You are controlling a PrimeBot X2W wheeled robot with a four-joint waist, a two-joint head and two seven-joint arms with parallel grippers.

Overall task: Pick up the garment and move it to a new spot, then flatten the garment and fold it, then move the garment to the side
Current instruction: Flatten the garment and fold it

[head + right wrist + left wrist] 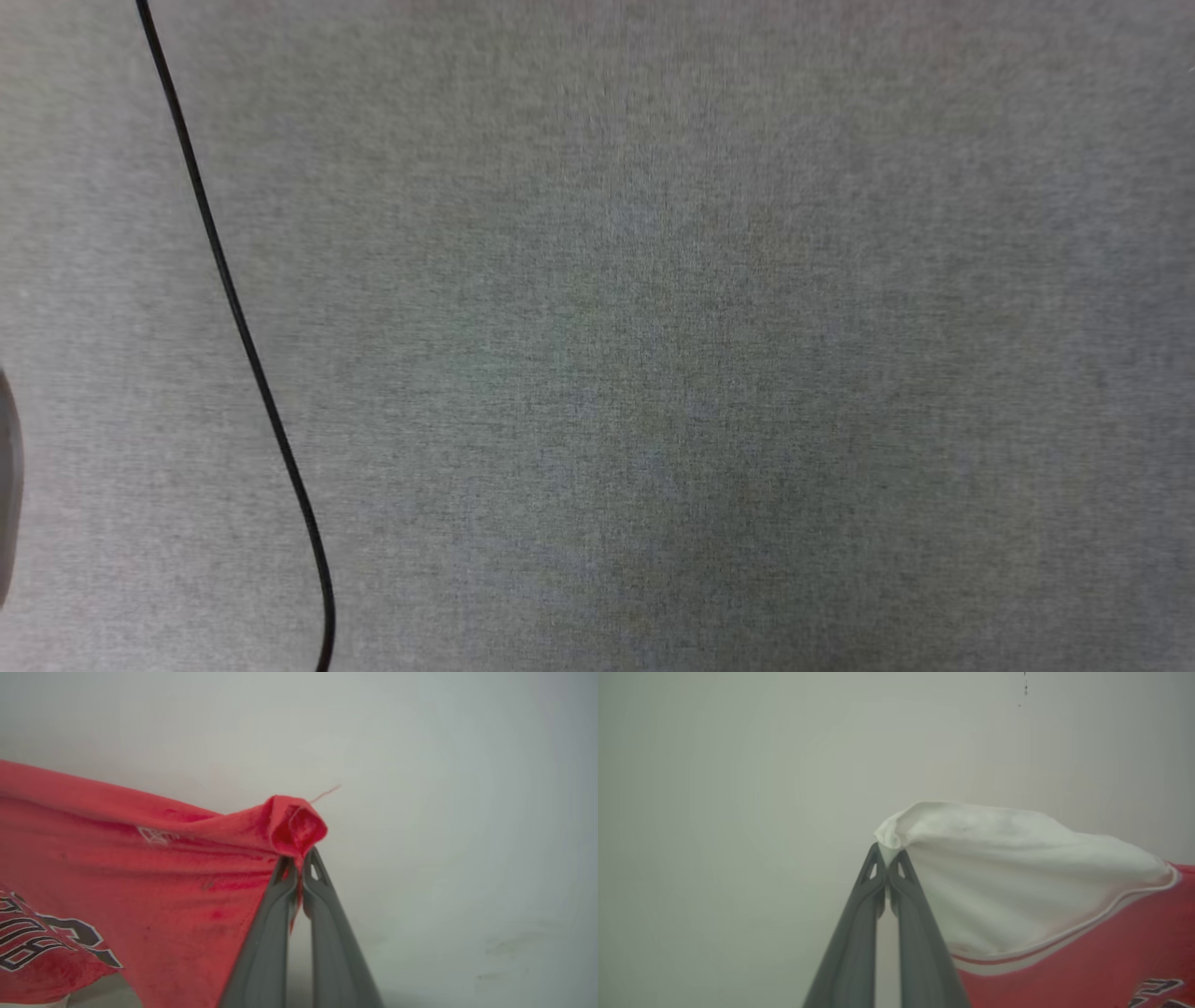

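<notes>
The garment (1087, 933) hangs in the air, held between both arms in front of a plain pale background. The left gripper (888, 853) has its fingers pressed together on the tip of the white sleeve (1017, 868). The right gripper (299, 857) has its fingers closed just as tightly on a bunched fold of the red edge (296, 823). The cloth looks light, soft and limp: it sags and creases away from each pinch, so it should drape rather than keep any shape, and a thin fold could slip out of a narrow grip if tugged hard. Outer points such as a sleeve end, a hem corner or a shoulder seem the best places to hold it, since tension between two such points would spread the cloth for laying flat. The left wrist view shows the sleeve, its striped seam and a corner of the black lettering (1157, 991). The right wrist view gives the red body, more of the lettering, and a loose thread (324, 794) above the fold. The head view looks down on a grey woven surface (700, 327) crossed by a black cable (233, 308), with a dark shape (7, 485) at its left edge that is too cut off to identify.
</notes>
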